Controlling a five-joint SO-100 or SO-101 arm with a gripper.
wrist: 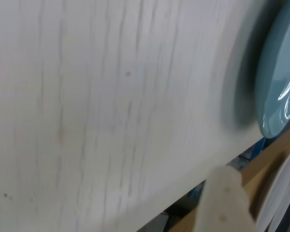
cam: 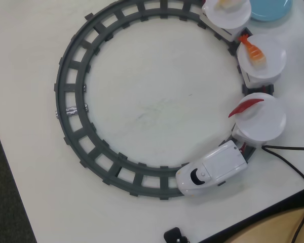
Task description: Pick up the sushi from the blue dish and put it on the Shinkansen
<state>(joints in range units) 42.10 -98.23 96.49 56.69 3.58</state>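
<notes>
overhead view, blue dish (cam: pixel 270 9) cut by top edge, train (cam: pixel 213 174) near table (cam: pixel 142 109) edge, hand state unclear

A grey circular toy track (cam: pixel 71 91) lies on a white table (cam: pixel 142 106); a black cable (cam: pixel 289 157) trails off its edge.

Three sushi-topped white plates (cam: pixel 266 58) on Shinkansen (cam: pixel 213 173), blue dish (cam: pixel 270 8) beside
</notes>
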